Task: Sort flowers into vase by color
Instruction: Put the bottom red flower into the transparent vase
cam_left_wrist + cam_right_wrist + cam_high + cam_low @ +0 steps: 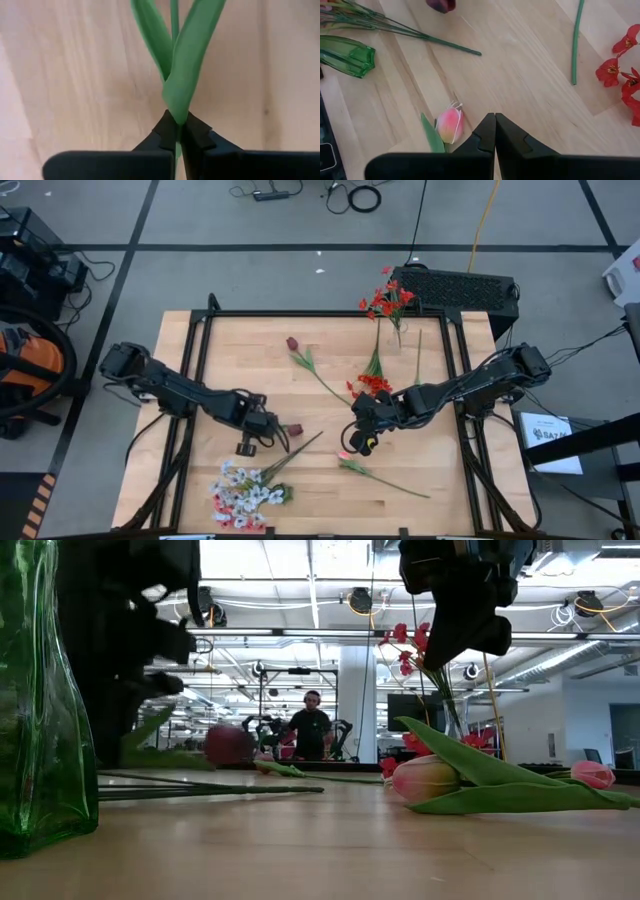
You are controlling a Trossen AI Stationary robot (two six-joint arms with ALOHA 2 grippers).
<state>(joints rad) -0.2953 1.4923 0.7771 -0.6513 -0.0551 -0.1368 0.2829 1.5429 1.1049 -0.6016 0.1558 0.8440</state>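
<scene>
The left gripper [268, 432] is working low over the wooden table [450, 490], near the middle of its left half. In the left wrist view its fingers [167, 132] are pinching the green stem and leaves of a dark maroon tulip [293, 430], whose bud is lying just beside the gripper, toward the table's centre, with its stem running back to the fingers.

The right gripper [357, 442] is hanging close above the table near its middle, its fingers [487, 131] pressing together on nothing. A pink tulip [450, 125] is lying just beside those fingertips, its stem reaching toward the near right corner.

Another maroon tulip [293, 343] is resting nearer the far edge, left of centre. Red flower clusters [374, 384] are lying just beyond the right gripper, and more red flowers [386, 301] are sitting at the far edge, right of centre. A bunch of pink and whitish flowers [243, 492] is lying by the near edge on the left half. A green glass vase [40, 700] is standing at the left of the low view. In that view, a person [311, 727] is standing far back in the room.
</scene>
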